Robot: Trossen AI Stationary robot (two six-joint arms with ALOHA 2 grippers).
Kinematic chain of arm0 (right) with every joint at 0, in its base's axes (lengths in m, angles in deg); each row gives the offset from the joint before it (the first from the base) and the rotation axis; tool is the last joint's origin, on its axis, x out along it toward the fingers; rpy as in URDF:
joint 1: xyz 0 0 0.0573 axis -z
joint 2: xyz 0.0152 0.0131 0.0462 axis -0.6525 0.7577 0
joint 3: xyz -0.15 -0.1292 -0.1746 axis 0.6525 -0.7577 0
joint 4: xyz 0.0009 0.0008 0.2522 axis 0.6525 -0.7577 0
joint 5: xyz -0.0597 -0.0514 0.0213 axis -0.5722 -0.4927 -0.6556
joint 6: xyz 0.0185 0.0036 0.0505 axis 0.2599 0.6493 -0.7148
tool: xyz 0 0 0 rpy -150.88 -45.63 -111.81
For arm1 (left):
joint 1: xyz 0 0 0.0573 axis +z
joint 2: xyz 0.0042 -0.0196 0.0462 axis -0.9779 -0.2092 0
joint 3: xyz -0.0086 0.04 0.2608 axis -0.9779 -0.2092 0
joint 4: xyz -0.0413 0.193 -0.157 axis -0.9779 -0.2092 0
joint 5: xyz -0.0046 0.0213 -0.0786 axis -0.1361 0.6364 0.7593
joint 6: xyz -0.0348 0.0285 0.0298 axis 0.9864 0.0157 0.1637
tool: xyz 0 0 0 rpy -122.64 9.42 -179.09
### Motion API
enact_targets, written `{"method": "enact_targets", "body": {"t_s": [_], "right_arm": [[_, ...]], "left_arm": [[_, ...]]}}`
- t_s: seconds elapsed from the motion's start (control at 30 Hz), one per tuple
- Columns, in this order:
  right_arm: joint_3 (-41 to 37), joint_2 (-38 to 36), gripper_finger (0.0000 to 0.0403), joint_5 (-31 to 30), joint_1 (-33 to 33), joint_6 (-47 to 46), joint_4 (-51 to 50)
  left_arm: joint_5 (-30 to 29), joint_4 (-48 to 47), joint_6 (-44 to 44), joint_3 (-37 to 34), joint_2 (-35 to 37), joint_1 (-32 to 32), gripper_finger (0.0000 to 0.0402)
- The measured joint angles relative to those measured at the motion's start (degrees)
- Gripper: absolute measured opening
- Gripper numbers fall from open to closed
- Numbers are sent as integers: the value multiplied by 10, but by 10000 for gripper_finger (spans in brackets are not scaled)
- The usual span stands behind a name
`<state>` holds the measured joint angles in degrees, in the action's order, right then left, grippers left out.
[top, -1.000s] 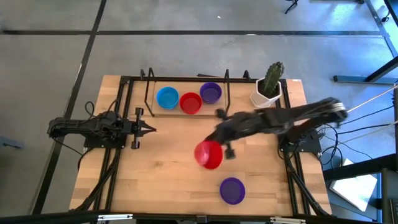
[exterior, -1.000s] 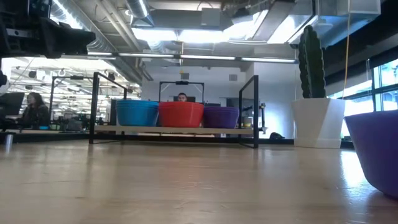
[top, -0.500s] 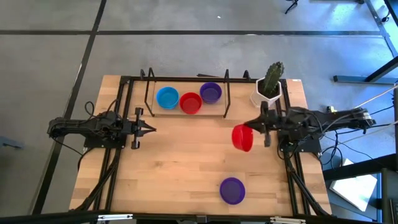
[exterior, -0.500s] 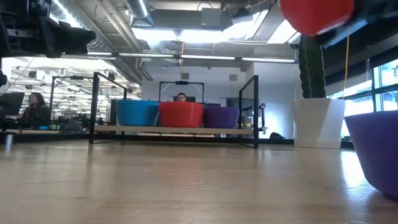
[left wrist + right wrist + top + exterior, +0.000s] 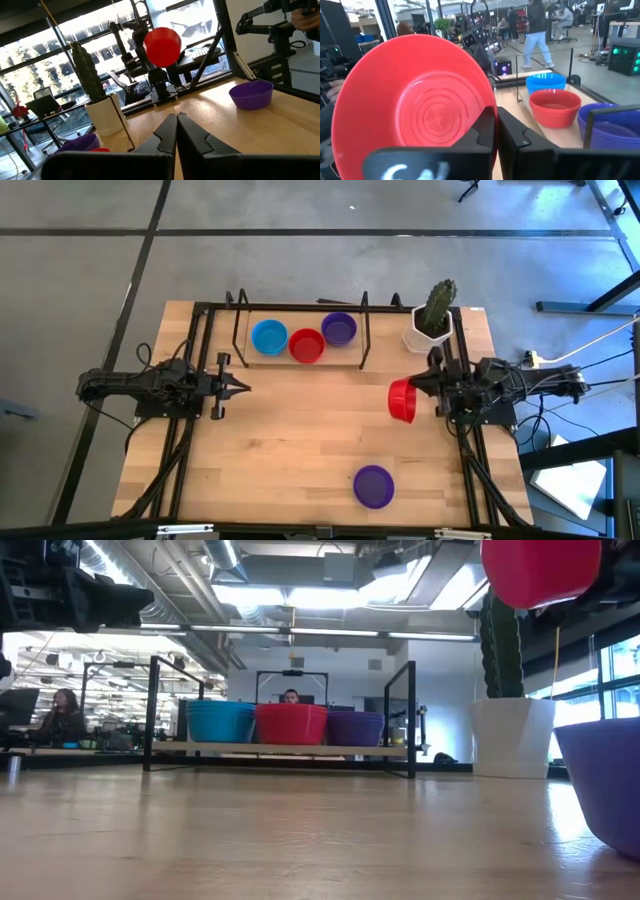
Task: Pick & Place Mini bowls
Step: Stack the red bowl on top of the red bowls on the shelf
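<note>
My right gripper (image 5: 420,394) hangs over the table's right part, shut on a red mini bowl (image 5: 402,401) that is tipped on its side and shows high in the low view (image 5: 540,570). A purple bowl (image 5: 373,486) sits on its base near the table's near edge. A blue bowl (image 5: 269,337), a red bowl (image 5: 306,346) and a purple bowl (image 5: 339,329) stand in the black rack at the far edge. My left gripper (image 5: 240,387) waits shut at the table's left side, touching nothing. My right gripper pinches the red bowl by its rim (image 5: 489,102), one finger (image 5: 482,131) on the inside and the other on the outside. The fingers come level from the table's right side. The bowl is lifted clear, on edge, its hollow (image 5: 432,117) facing the wrist.
A white pot with a green cactus (image 5: 432,320) stands at the far right corner, close behind my right gripper. The black wire rack (image 5: 300,360) spans the far middle. Bare wood lies across the table's middle (image 5: 300,440). A person sits in the room beyond (image 5: 291,696).
My right gripper has carried the red bowl from above the table's middle toward the right edge, drawing back toward its own base. The bowl has stayed in the hold, lifted clear, and now shows at the top right in the low view.
</note>
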<state>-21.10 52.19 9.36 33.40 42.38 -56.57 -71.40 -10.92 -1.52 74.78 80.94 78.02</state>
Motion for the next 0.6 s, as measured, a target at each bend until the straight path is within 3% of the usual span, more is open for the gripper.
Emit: {"method": "enact_targets", "body": {"t_s": [0.6], "right_arm": [[0,6,6,-4,1,-1,8]], "left_arm": [[0,0,0,0,0,0,6]]}}
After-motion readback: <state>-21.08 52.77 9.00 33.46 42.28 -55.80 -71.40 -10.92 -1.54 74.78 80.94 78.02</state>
